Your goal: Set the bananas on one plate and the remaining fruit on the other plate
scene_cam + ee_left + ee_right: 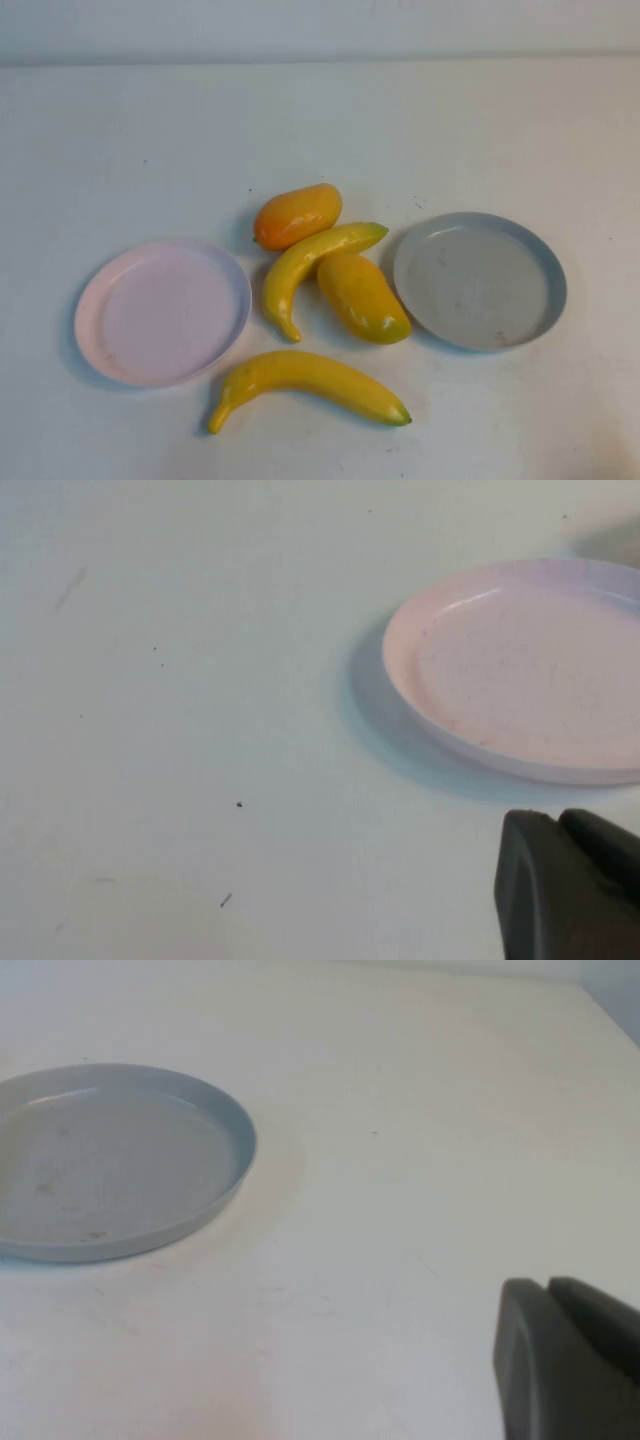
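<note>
Two yellow bananas lie on the table: the smaller banana (305, 258) in the middle, the larger banana (310, 378) nearer the front. An orange-yellow mango-like fruit (297, 214) touches the smaller banana's far side, and a yellow one (362, 297) lies against its right. The pink plate (160, 312) is left and the grey-blue plate (480, 280) right; both are empty. Neither gripper shows in the high view. My left gripper (555, 820) is shut and empty, short of the pink plate (520, 680). My right gripper (548, 1288) is shut and empty, off to the side of the grey plate (110, 1160).
The white table (320, 120) stretches bare behind the fruit to a pale back wall. In the right wrist view the table's edge (600, 1010) runs past the grey plate's far side.
</note>
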### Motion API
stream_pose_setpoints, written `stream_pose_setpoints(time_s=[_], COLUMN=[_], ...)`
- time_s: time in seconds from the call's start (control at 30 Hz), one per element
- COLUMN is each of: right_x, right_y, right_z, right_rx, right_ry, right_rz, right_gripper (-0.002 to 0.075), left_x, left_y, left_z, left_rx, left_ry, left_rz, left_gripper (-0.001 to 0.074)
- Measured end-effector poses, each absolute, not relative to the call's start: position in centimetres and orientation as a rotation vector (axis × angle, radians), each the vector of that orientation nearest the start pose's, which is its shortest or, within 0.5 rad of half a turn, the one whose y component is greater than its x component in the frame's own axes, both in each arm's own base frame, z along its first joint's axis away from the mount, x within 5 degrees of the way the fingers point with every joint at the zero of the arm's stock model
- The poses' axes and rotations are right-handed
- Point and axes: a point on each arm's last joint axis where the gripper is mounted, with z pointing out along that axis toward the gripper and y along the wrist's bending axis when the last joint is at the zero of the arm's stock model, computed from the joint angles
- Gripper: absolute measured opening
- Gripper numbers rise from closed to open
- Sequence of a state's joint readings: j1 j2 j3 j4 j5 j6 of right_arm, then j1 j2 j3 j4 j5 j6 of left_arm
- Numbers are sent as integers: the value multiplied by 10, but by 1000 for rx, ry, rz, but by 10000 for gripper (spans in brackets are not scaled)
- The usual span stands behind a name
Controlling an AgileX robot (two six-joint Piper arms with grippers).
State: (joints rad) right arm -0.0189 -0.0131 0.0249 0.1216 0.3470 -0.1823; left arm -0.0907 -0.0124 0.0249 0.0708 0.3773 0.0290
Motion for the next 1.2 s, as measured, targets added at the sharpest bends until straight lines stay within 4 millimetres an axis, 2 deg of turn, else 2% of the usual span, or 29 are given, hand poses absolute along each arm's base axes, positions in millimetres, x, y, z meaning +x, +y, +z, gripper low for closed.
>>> stream_pose_setpoints(time_s=[0.63,0.87,1.2], right_x=[53,53,53], right_y=[3,3,3], right_z=[174,174,174], right_rx=[-74,-74,-74], right_ry=[1838,1838,1838], right_rz=[-23,-23,-23], right_gripper=[-17,-17,-17], left_x=[53,55,56], left_y=[-4,-7,-7], left_z=[176,183,195], left_rx=[124,-34,-212], left_ry=[1823,1752,1611], left_rz=[-18,-200,-371], left_gripper=[-2,-2,-2])
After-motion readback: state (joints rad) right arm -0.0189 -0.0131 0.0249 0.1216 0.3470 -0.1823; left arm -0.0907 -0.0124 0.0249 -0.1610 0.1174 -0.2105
